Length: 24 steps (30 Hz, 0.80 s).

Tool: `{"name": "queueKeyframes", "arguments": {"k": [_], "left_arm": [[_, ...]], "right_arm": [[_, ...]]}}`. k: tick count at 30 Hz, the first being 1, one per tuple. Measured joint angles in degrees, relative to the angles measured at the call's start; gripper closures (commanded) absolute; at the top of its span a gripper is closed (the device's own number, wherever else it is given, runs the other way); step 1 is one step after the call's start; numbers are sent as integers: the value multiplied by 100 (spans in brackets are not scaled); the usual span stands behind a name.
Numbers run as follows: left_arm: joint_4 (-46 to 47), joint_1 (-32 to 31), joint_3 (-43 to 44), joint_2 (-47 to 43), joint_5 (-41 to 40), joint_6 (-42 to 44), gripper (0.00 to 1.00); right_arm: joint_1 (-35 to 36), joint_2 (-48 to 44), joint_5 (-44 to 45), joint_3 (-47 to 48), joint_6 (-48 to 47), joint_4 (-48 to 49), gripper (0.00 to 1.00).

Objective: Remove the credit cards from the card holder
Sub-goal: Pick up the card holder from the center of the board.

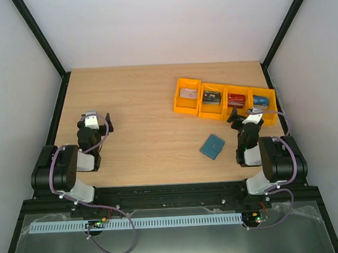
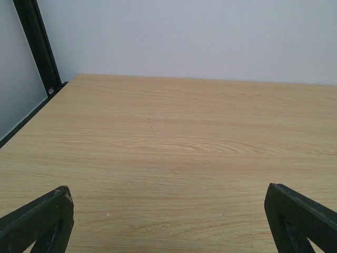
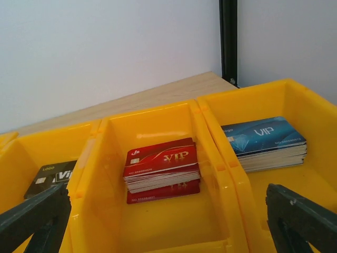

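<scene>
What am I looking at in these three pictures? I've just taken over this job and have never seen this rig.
Two robot arms are bolted at the near edge of a wooden table. The wide picture comes from a fixed camera above and behind them, with the left arm on the left. The other two come from cameras on the wrists; the dark shapes in the bottom corners are each arm's own fingers. The left gripper looks out over the tabletop. The right gripper faces a row of four orange bins holding stacks of cards: grey, black, red and blue. The small teal card holder lies folded on the table, nearer than the bins, beside the right arm. Both grippers are open and hold nothing.
</scene>
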Motion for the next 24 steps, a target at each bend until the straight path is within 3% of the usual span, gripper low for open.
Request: {"name": "queueKeyframes", "arguments": {"k": [2, 7, 12, 15, 19, 24], "left_arm": [[0, 0, 2, 0, -2, 0, 1], [0, 0, 2, 0, -2, 0, 0], [-221, 72, 72, -63, 144, -4, 1], [-1589, 363, 728, -518, 706, 28, 1], [-3534, 732, 2391, -1196, 1379, 247, 1], [-6092, 898, 4446, -1744, 2232, 636, 0]], "right_arm": [[0, -118, 61, 28, 4, -212, 1], [-2, -1408, 70, 682, 234, -2017, 1], [-2, -2345, -815, 1939, 848, -3864, 1], [-2, -2413, -1690, 2564, 1272, -5051, 4], [9, -2299, -2577, 2828, 1823, -6395, 26], [219, -1895, -2675, 2824, 2251, -8067, 35]]}}
